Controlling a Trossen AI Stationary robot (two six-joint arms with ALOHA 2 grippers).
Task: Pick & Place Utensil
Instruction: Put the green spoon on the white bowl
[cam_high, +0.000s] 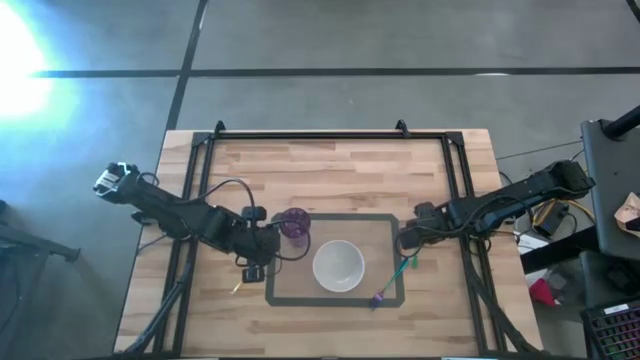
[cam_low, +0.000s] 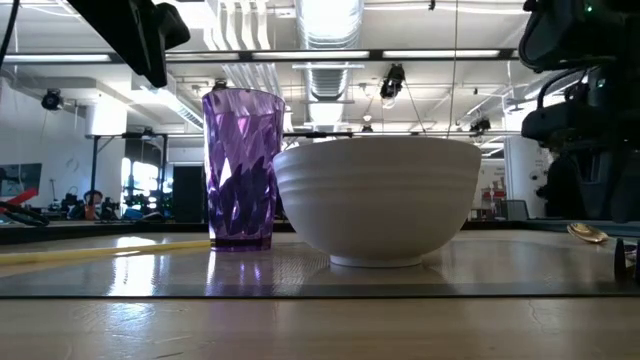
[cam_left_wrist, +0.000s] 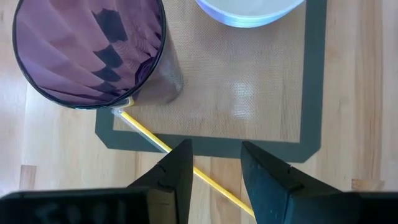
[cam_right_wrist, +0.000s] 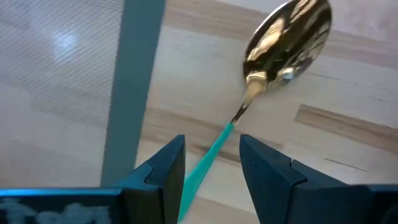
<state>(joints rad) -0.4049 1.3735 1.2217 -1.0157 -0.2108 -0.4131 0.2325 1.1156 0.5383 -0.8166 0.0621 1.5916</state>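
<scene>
where spoon (cam_right_wrist: 283, 46) lies beside mat edge (cam_right_wrist: 134, 93)

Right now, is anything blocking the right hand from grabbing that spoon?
Nothing visible is. The right hand hangs open directly over the spoon, its teal handle running between the two fingers, with bare table and the mat's edge around it.

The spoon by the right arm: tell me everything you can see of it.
The spoon has a shiny gold metal bowl and a thin teal handle; in the high view its far end looks green. It lies flat, bowl on the bare wood, handle running diagonally beside the mat's dark border. The right gripper hovers over the handle with jaws open astride it; whether they touch it I cannot tell.
</scene>
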